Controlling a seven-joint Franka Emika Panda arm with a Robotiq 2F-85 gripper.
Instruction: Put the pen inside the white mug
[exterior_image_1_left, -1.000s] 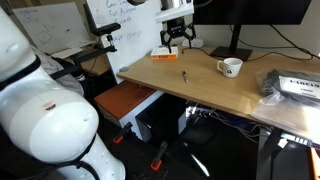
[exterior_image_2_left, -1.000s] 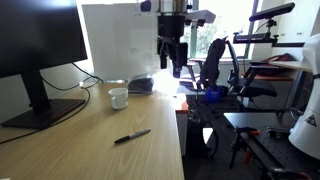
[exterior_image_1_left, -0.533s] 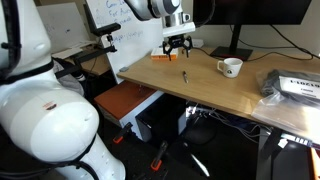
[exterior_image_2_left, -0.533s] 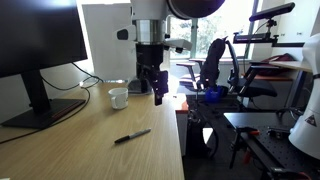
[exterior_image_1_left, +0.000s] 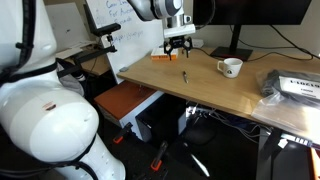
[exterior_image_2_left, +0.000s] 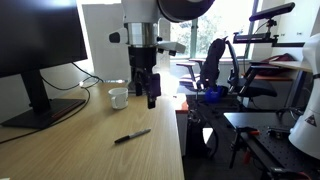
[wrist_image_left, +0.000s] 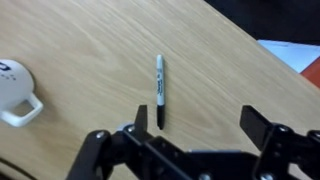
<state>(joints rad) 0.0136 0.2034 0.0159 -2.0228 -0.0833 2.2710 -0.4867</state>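
The hand (wrist_image_left: 195, 128) hangs wide open and empty above the wooden surface (wrist_image_left: 90, 40), touching nothing. The pen (wrist_image_left: 159, 90) lies flat beneath it, apart from the upright white mug (wrist_image_left: 12, 88). In an exterior view, a dark monitor (exterior_image_2_left: 35, 40) stands nearby.

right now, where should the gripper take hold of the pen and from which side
Take the pen at mid-barrel, from straight above. It lies flat on the table, thin and straight, with bare wood on either side and the mug well apart. The gripper is open, its fingers set across the pen's length, so probably no turn is needed.
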